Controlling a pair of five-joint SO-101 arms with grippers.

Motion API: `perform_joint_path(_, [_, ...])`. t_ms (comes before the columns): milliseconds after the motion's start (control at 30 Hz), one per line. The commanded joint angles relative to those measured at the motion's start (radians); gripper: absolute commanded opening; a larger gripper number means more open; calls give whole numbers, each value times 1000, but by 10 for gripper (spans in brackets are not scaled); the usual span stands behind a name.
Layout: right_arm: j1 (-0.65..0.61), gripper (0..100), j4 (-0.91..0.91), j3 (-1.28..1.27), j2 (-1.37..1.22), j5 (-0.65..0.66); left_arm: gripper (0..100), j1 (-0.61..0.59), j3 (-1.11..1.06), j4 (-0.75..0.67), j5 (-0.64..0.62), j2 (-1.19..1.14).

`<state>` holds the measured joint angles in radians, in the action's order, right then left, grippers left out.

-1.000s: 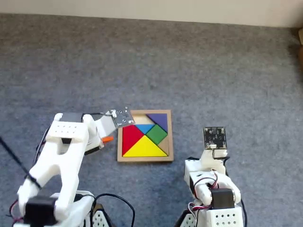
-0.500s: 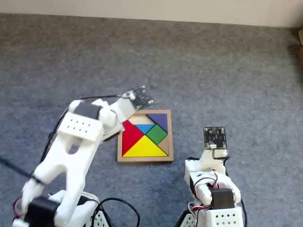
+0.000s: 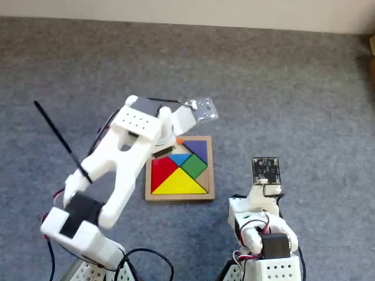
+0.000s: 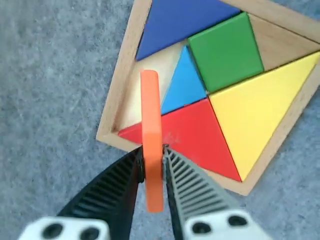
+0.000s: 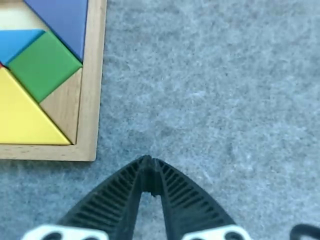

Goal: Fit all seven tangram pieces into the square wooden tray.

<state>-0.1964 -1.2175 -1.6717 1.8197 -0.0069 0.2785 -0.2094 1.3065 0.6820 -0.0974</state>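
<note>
From the left wrist we see the flat orange wooden piece [image 4: 151, 125] edge-on in the left gripper [image 4: 152, 151], so we cannot tell its outline, and the fingers hide part of its near end. From above, the white left arm [image 3: 126, 158] covers the far-left corner of the square wooden tray [image 3: 179, 198], and just a speck of orange shows. In the right wrist view, the edges cut off most of the tray.
</note>
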Motion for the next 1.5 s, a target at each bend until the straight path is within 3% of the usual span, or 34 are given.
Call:
perform_joint_path(0, [13,6,31,-148,18,-2,5,22,90,6,-8,-22])
perform_joint_path(833, [15,6,31,-148,18,-2,5,25,116,2,-9,-65])
perform_joint_path(1133, [15,6,31,-148,18,-2,5,145,61,25,-8,-64])
perform_joint_path(1367, [15,6,31,-148,18,-2,8,147,48,26,-8,-67])
perform_joint_path(1467, [15,6,31,-148,18,-2,59,145,48,28,-9,-67])
